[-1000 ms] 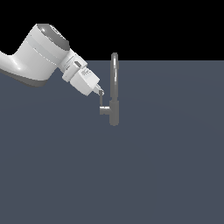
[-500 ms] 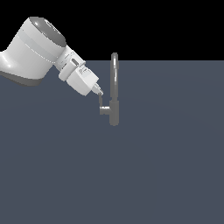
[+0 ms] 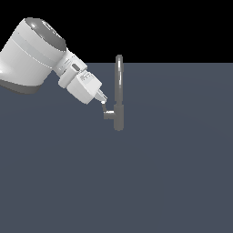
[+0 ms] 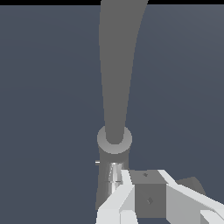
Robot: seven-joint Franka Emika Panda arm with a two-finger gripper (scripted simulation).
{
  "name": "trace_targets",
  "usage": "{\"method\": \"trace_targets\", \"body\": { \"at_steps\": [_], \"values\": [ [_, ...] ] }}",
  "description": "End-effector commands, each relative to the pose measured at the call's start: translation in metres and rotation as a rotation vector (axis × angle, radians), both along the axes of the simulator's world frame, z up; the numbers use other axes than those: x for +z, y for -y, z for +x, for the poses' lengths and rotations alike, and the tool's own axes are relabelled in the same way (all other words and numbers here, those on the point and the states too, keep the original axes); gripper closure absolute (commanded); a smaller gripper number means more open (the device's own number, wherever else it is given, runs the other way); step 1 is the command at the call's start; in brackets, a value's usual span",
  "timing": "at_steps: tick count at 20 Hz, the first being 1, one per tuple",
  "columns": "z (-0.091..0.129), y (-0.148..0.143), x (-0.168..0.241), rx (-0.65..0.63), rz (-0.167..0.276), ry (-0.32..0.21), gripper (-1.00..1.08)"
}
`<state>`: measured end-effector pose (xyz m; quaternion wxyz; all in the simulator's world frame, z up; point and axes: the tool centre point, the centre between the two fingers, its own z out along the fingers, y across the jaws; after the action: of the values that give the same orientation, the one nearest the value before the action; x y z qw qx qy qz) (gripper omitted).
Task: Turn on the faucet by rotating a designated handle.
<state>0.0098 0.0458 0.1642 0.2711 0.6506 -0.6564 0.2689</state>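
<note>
Jaws nearly together, tips at one handle of one faucet.

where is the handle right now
In the exterior view, the handle sticks out from the faucet's lower body toward the exterior view's left, just below the gripper.

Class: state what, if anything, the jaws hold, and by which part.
It cannot be told: the gripper sits at the handle, but no closed hold shows.

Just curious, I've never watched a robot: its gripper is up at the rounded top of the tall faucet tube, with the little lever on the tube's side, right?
Not quite. In the exterior view the gripper is low down at the handle, not at the rounded top of the faucet. The lever is indeed on the tube's side.
</note>
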Motion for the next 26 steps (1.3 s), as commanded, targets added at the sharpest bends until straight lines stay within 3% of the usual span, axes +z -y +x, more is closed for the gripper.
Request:
{"method": "trace_targets", "body": {
  "at_steps": [1,7,9,21,22,23,26],
  "values": [
    [-0.015,0.001,-0.009,-0.007,-0.002,-0.018,1.08],
    [-0.034,0.000,-0.016,-0.010,-0.002,-0.020,1.08],
    [-0.028,0.000,-0.010,-0.007,0.005,-0.008,1.08],
    [-0.056,0.000,-0.063,-0.010,-0.002,-0.020,1.08],
    [-0.056,0.000,-0.063,-0.010,-0.002,-0.020,1.08],
    [-0.052,-0.001,-0.050,-0.021,0.031,-0.004,1.08],
    [-0.049,-0.001,-0.066,-0.018,0.022,-0.008,1.08]
  ]
}}
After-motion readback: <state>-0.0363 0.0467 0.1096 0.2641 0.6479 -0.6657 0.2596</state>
